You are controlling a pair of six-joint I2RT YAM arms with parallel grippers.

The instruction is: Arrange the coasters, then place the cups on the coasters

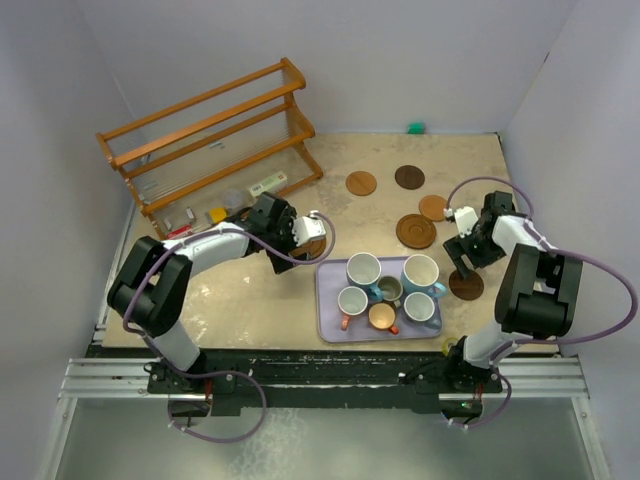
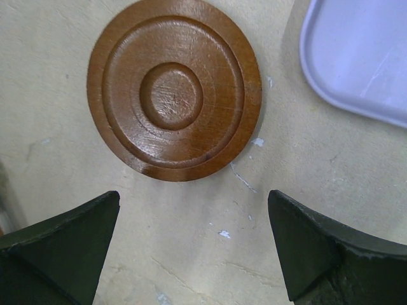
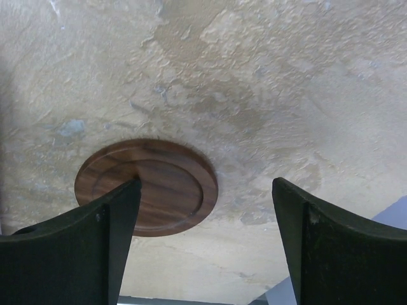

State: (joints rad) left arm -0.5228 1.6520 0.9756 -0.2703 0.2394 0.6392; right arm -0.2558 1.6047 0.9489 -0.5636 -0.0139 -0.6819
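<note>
The left gripper is standing wide open, and nothing is lying between its two dark fingers. It is hovering over the beige table. Just ahead of the fingertips an orange-brown coaster with raised rings is lying flat on the table, and the fingers are not touching it. A corner of the lavender tray is showing near this coaster, but apart from it.

The right gripper is open too and is not holding anything. One of its fingers is covering the near edge of a dark brown coaster in the wrist view; I cannot tell if it is touching the wood. From above, this dark coaster is lying on the table just to the right of the tray.

Farther out, four more coasters are lying flat toward the back right of the table: a light one, a very dark one, a small orange one and a wide ringed one. All six cups are standing together in the tray, none on a coaster. A wooden rack is standing at the back left.
</note>
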